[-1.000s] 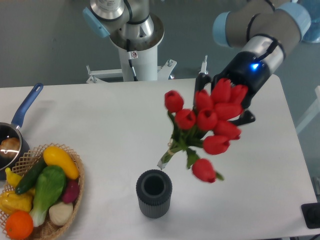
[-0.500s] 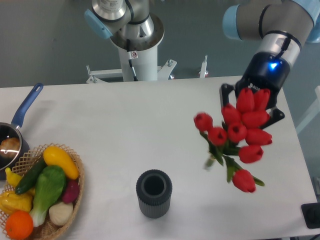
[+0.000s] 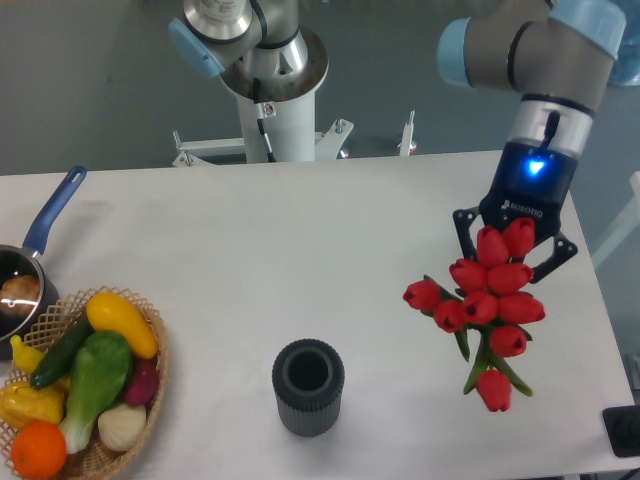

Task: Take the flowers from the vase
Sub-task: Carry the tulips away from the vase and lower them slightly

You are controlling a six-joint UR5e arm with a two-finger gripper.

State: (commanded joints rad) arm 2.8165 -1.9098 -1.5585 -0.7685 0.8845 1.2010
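The tool grips the red tulip bouquet near its buds, holding it above the right side of the white counter. The ribbed dark grey vase stands empty, well apart to the left.

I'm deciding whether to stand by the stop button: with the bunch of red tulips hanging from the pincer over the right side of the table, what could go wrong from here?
1. The bunch of red tulips hides the pincer tips, so the hold cannot be checked; the bunch might slip.
2. It hangs near the white table's right edge; dropped, it could fall to the floor.
3. The empty dark grey ribbed vase stands well clear, so tipping seems unlikely.
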